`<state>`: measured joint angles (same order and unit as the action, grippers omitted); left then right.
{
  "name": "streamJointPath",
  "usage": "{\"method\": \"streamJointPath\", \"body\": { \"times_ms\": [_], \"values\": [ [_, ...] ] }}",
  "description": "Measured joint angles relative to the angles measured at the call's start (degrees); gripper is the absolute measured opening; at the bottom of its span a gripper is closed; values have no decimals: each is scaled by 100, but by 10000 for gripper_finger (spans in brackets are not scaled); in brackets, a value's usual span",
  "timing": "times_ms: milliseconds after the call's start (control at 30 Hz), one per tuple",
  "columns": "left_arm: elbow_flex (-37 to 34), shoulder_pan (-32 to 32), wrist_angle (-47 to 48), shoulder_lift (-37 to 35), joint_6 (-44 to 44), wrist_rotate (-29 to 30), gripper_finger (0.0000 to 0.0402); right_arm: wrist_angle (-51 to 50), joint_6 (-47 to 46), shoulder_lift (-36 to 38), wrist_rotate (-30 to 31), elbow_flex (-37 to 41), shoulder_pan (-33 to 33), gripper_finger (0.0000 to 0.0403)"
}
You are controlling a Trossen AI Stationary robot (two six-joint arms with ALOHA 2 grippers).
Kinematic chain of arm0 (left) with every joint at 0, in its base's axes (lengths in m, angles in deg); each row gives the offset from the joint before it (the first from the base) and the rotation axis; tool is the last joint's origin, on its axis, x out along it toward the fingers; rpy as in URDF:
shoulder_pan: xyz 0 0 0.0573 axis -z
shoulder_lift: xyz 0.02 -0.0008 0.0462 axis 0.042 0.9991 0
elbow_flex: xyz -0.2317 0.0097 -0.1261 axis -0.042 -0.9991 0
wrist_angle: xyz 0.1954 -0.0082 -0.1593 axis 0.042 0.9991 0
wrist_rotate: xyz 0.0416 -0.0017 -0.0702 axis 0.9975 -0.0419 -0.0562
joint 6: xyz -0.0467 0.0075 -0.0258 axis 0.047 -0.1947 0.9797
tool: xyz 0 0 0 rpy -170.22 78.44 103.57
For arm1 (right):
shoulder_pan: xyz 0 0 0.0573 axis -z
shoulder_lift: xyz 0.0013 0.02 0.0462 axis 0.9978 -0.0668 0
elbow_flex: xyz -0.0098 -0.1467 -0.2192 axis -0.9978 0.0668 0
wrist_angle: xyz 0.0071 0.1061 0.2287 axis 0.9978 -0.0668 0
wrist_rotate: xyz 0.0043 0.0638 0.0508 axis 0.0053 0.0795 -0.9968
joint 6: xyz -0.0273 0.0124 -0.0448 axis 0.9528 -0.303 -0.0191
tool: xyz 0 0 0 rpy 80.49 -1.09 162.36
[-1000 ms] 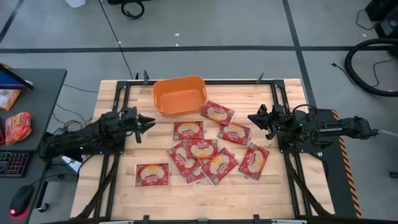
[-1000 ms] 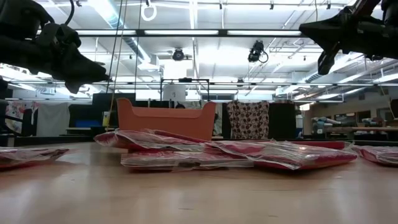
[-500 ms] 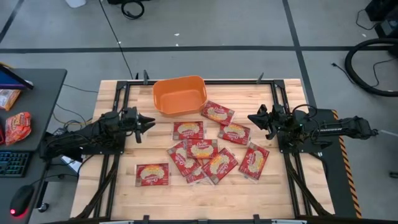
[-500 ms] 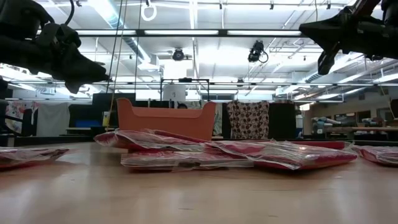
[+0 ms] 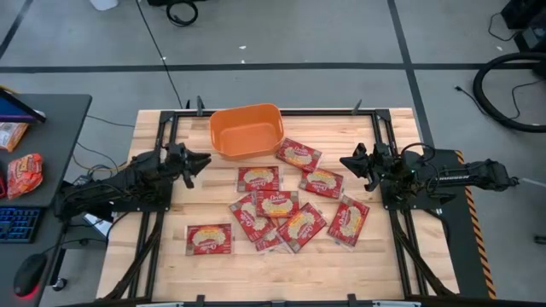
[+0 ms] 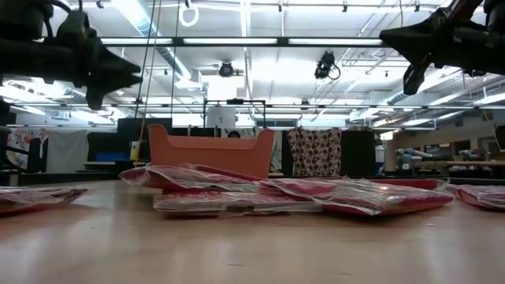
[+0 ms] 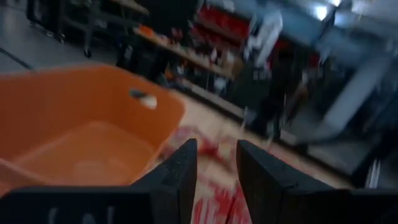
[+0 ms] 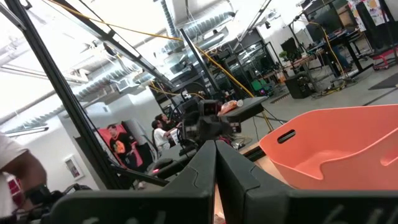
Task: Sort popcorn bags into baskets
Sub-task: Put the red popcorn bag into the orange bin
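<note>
Your popcorn bags [image 5: 277,205] lie flat and scattered mid-table, long axes pointing every which way, all outside the orange basket [image 5: 246,130] at the far edge, whose long side runs left to right. The left hand [image 5: 201,158] hovers beside it, narrowly parted, empty; the right hand [image 5: 345,160] is closed, empty.

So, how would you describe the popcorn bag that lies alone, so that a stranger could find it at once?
Start from the orange basket at the table's far edge, between the two arms. The red bags cluster in front of it; go to the near-left corner of the spread. There the lone popcorn bag lies flat, touching no other bag, while its neighbours overlap.
</note>
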<state>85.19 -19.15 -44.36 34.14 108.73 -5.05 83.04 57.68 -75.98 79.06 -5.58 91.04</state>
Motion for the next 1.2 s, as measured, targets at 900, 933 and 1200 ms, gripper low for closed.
{"method": "streamJointPath", "body": {
  "times_ms": [900, 933, 1200],
  "values": [
    [0, 1, -2617, 11, 3904, 659, 117, 681, 393, -2, 1184, 0, 1, 16],
    [1, 14, -2833, 50, 3950, 646, 117, 861, 232, 0, 1262, 0, 1, 16],
    [525, 710, -3661, 1060, 3493, 391, 117, 1555, -1018, 1, 1742, 0, 7, 16]
  ]
}}
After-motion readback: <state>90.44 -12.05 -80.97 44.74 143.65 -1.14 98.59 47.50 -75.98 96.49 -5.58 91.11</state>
